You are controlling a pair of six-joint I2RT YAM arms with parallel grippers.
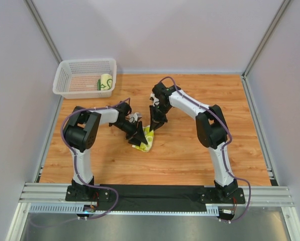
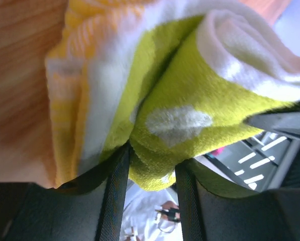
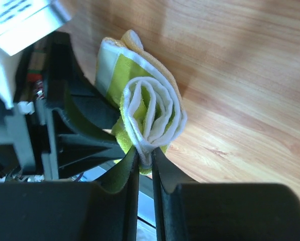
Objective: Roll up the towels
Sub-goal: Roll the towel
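Note:
One towel (image 1: 145,142), lime-yellow and white, lies partly rolled on the wooden table (image 1: 200,150) between the two arms. In the right wrist view its coiled end (image 3: 155,113) faces the camera, and my right gripper (image 3: 145,153) is shut on the lower edge of that coil. A thick fold of the same towel (image 2: 190,95) fills the gap between the fingers of my left gripper (image 2: 152,160), touching both. Seen from above, the left gripper (image 1: 141,133) and the right gripper (image 1: 155,126) meet over the towel. A second towel (image 1: 105,81), rolled, sits in the basket.
A white mesh basket (image 1: 64,75) stands at the table's back left corner. Grey walls with metal posts close in the table on three sides. The arm bases are bolted to a black strip (image 1: 155,193) at the near edge.

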